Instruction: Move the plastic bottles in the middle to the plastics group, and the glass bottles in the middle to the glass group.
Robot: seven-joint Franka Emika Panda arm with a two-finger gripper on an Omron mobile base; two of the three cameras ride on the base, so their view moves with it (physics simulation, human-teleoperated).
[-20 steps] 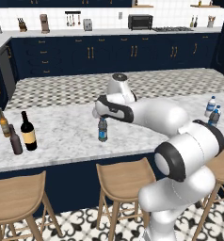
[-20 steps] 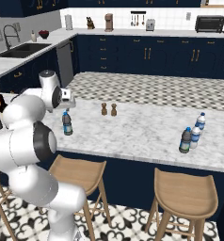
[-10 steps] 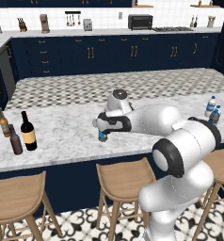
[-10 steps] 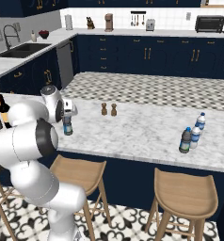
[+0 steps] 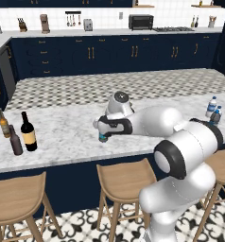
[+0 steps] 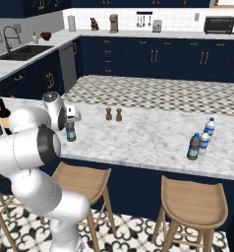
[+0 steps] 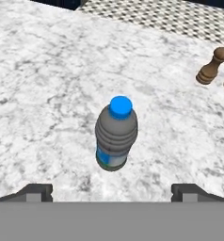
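Note:
A grey-tinted plastic bottle (image 7: 116, 136) with a blue cap stands upright on the marble counter (image 5: 62, 137) in the middle. My gripper (image 7: 112, 192) hangs just above it, open, one fingertip to each side and touching nothing. From the left base view the gripper (image 5: 104, 131) covers the top of this bottle (image 5: 103, 138). A second grey-tinted bottle (image 6: 193, 146) stands at the right beside two whitish water bottles (image 6: 209, 127). The tall wine bottle (image 5: 28, 132) stands at the left next to an amber bottle (image 5: 3, 124) and a dark brown bottle (image 5: 15, 141).
Two brown shakers (image 6: 113, 114) stand on the counter behind and to the right of the middle bottle. Wooden stools (image 5: 124, 177) line the counter's near edge. The counter's front edge lies close to the bottle.
The hand has come down over the middle bottle, from well above it to just over its cap. The jaws stayed wide. The bottles have not moved.

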